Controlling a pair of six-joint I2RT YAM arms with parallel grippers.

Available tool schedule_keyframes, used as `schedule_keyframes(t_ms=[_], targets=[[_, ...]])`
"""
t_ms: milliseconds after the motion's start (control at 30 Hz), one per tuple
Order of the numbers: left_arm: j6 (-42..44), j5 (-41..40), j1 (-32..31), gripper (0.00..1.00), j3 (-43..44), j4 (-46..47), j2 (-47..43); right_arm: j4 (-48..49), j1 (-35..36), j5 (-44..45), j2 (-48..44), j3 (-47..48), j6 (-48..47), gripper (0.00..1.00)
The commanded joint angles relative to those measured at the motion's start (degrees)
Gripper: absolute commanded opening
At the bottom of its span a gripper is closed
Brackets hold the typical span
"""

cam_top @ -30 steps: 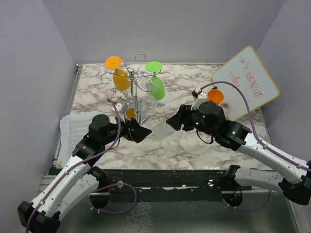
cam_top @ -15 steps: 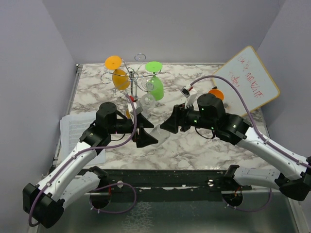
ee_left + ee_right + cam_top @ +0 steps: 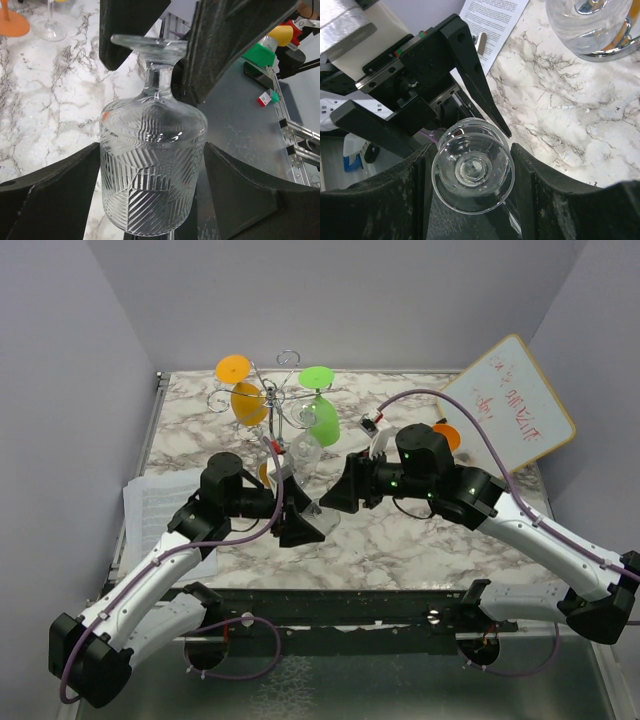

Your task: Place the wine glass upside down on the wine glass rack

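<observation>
A sheaf of printed paper [image 3: 150,505] lies at the left edge of the marbled tabletop [image 3: 420,540]. Beside it the left arm reaches inward. Its left gripper [image 3: 308,516] is spread wide, and in the left wrist view its fingers [image 3: 55,195] lie against the two sides of the ribbed bowl of the clear wine glass [image 3: 325,512].

The glass hangs in the air above the tabletop, tipped on its side between the two arms. Its bowl points towards the left arm and its foot towards the right arm. It is on the near side of the wine glass rack [image 3: 281,435] and apart from it.

The rack stands towards the back left of the tabletop. An orange glass [image 3: 246,402] and a green glass [image 3: 323,421] hang from its curled arms, foot up and bowl down.

To the right of the clear glass, the right gripper [image 3: 336,498] comes in from the opposite side. Seen from the right wrist, its fingers [image 3: 375,200] are set moderately apart. The round foot fills the gap between them, its rim meeting both inner faces. In the left wrist view the same two fingers reach down past the foot on either side of the short stem.

Behind the right arm an orange disc [image 3: 443,437] shows. At the far right a whiteboard [image 3: 510,405] with red writing leans tilted against the wall.
</observation>
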Motion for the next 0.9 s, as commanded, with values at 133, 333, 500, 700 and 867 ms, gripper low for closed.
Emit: schedule_keyframes(t_ms=[133, 333, 500, 700, 867], targets=[[-0.9, -0.1, -0.3, 0.83, -2.4, 1.0, 0.9, 3.8, 0.1, -1.9, -0.6, 3.4, -0.5, 0.01], [-0.4, 1.2, -0.3, 0.45, -1.3, 1.4, 1.2, 4.0, 0.1, -2.2, -0.6, 3.1, -0.5, 0.01], [-0.5, -0.8, -0.4, 0.00, -2.6, 3.1, 0.0, 4.8, 0.1, -1.3, -0.6, 2.6, 0.2, 0.06], [-3.5, -7.7, -0.4, 0.00, -4.7, 9.0, -3.7, 6.4, 0.1, 1.2, -1.0, 1.9, 0.8, 0.57], [-6.6, -12.1, -0.4, 0.00, -8.6, 16.5, -8.8, 10.2, 0.1, 4.3, -1.7, -0.3, 1.6, 0.85]])
